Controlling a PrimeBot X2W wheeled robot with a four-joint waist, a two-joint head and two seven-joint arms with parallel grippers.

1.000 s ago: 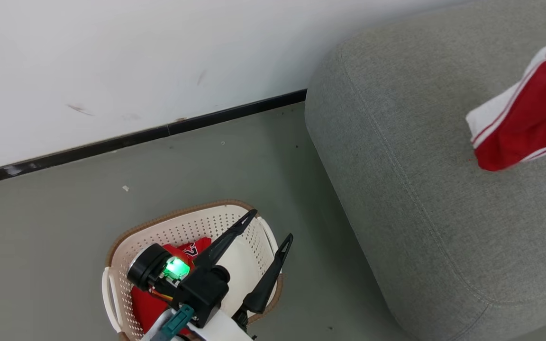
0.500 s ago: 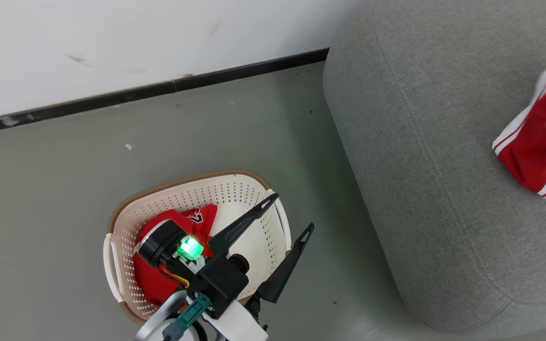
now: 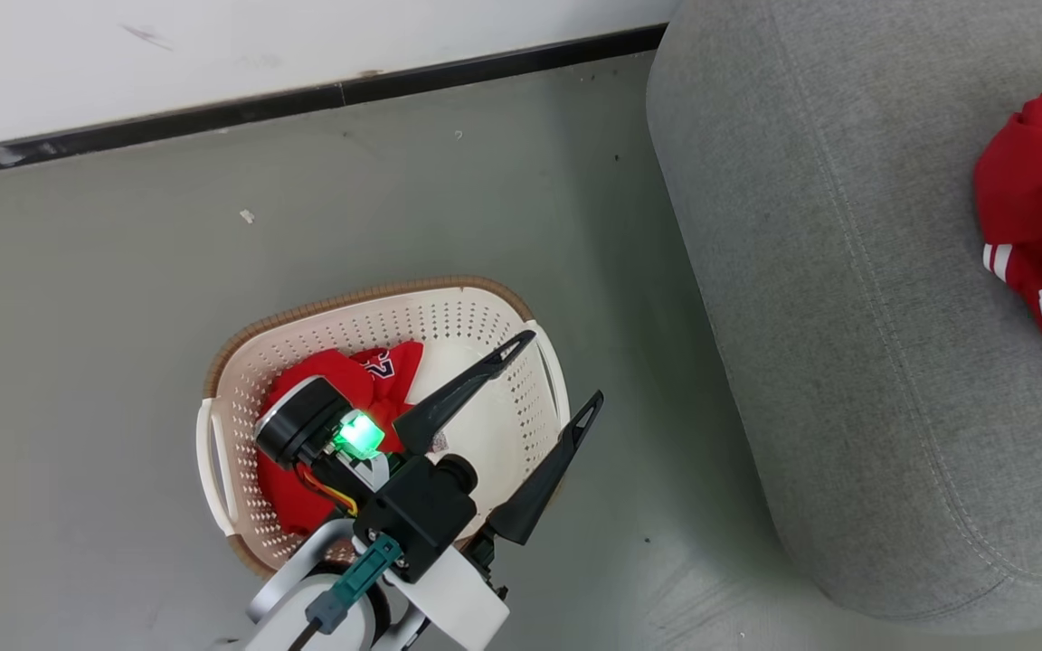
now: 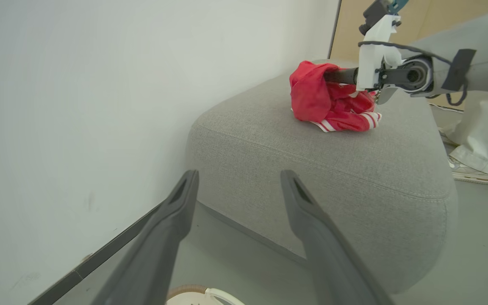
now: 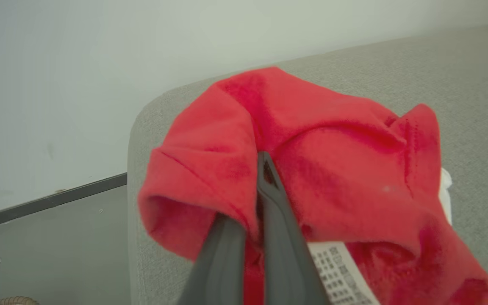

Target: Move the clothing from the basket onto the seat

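The cream basket (image 3: pixel 349 304) with its brown rim stands on the floor, and a red tee (image 3: pixel 392 363) with lettering lies inside. My left gripper (image 3: pixel 560 371) hovers open above the basket's right side, nothing between its fingers (image 4: pixel 187 190). To the right is the big grey seat (image 3: pixel 847 316). A second piece of clothing, the red garment with white stripes (image 4: pixel 311 95), lies bunched on the seat top. My right gripper (image 5: pixel 261 169) is shut on a fold of it, one finger partly buried in the cloth. The head view catches that garment (image 3: pixel 1032 172) at its right edge.
A white wall with a black baseboard (image 3: pixel 304 95) runs behind the basket and the seat. Grey floor (image 3: pixel 123 316) surrounds the basket. In the left wrist view a person's shoe (image 4: pixel 468 171) and pale trouser leg stand beyond the seat's far end.
The head camera has tilted down, shifting the whole picture. The striped red garment in my right gripper went from hanging spread to bunched on the seat. My left gripper stays open over the basket.
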